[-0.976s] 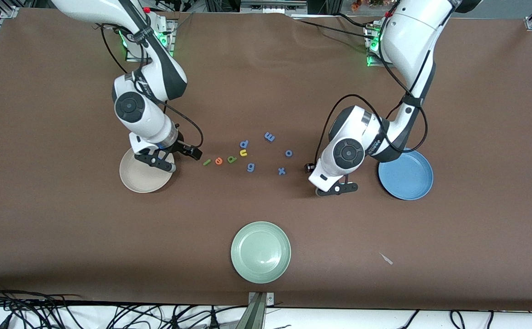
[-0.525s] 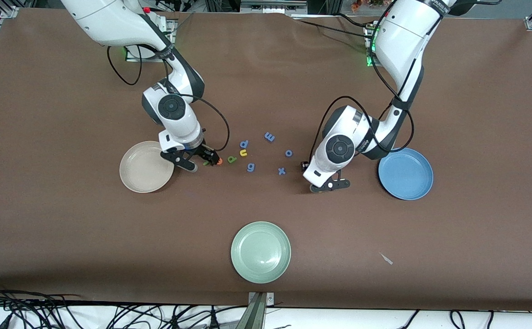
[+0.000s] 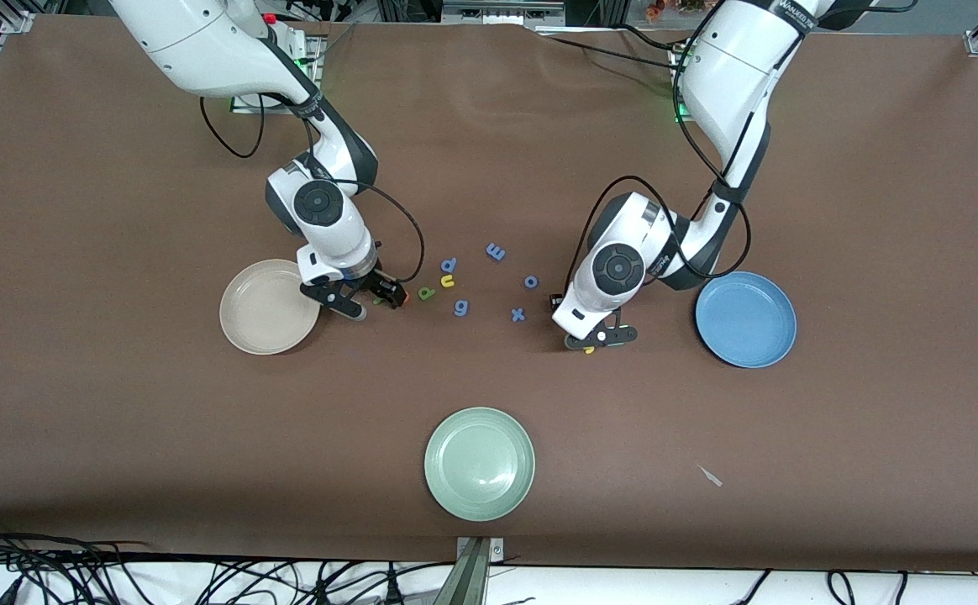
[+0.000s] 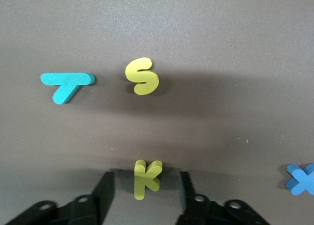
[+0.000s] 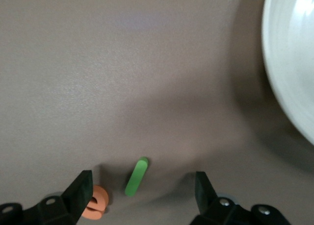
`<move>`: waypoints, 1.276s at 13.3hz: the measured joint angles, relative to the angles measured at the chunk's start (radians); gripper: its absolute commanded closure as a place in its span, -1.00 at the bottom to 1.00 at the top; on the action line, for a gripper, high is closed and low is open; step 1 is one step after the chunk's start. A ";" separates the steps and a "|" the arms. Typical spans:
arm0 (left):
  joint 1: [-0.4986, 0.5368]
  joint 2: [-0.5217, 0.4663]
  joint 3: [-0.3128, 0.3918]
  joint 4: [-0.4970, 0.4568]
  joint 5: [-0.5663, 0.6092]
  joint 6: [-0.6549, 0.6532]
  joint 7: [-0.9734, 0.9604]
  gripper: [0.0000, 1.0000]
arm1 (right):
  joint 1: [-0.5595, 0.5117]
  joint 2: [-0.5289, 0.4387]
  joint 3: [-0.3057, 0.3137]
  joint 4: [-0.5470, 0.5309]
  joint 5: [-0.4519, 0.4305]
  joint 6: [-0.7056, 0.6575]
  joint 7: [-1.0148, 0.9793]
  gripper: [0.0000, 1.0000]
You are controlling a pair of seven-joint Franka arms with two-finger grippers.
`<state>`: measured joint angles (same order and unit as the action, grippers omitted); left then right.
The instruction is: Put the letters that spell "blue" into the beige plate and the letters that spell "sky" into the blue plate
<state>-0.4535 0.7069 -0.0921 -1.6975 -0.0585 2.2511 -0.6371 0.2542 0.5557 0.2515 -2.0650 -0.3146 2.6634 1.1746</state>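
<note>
In the left wrist view the yellow k (image 4: 147, 178) lies on the table between the fingers of my left gripper (image 4: 145, 181). That gripper is open, with a gap on each side of the letter. The yellow s (image 4: 142, 76) and teal y (image 4: 66, 85) lie just past it. My left gripper (image 3: 594, 340) is low between the blue x (image 3: 518, 314) and the blue plate (image 3: 745, 319). My right gripper (image 5: 143, 181) is open, down around the green l (image 5: 136, 176), with the orange e (image 5: 95, 202) at one finger. It sits beside the beige plate (image 3: 245, 323). The green b (image 3: 426, 292) and yellow u (image 3: 448, 281) lie close by.
Blue letters p (image 3: 449, 265), m (image 3: 496, 250), o (image 3: 531, 281) and g (image 3: 460, 307) are scattered mid-table between the arms. A pale green plate (image 3: 479, 464) sits nearer the front camera. A small scrap (image 3: 710, 476) lies on the brown table.
My right gripper has moved off the beige plate to the green l and orange e. My left gripper has shifted slightly toward the x and its jaws have narrowed around the k.
</note>
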 measured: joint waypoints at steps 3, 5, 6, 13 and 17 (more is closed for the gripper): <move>-0.002 0.006 0.000 -0.003 0.000 0.014 0.000 0.68 | -0.001 0.001 -0.002 0.003 -0.009 0.004 0.000 -0.03; -0.002 0.004 -0.001 0.001 0.000 0.017 0.000 0.88 | -0.001 0.002 -0.004 0.003 -0.011 0.003 0.000 0.31; -0.002 0.004 0.000 0.001 0.000 0.016 0.000 0.91 | -0.001 0.001 -0.004 0.003 -0.013 0.000 0.000 0.39; 0.027 -0.088 0.054 0.039 0.042 -0.212 0.060 0.97 | -0.001 -0.002 -0.003 0.008 -0.014 0.000 -0.001 1.00; 0.158 -0.151 0.059 0.039 0.152 -0.355 0.296 0.94 | -0.018 -0.039 -0.015 0.034 -0.015 -0.109 -0.096 1.00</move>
<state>-0.2953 0.5561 -0.0336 -1.6583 0.0931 1.8961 -0.3411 0.2360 0.5168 0.2368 -2.0310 -0.3299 2.5548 1.0789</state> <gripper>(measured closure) 0.771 0.903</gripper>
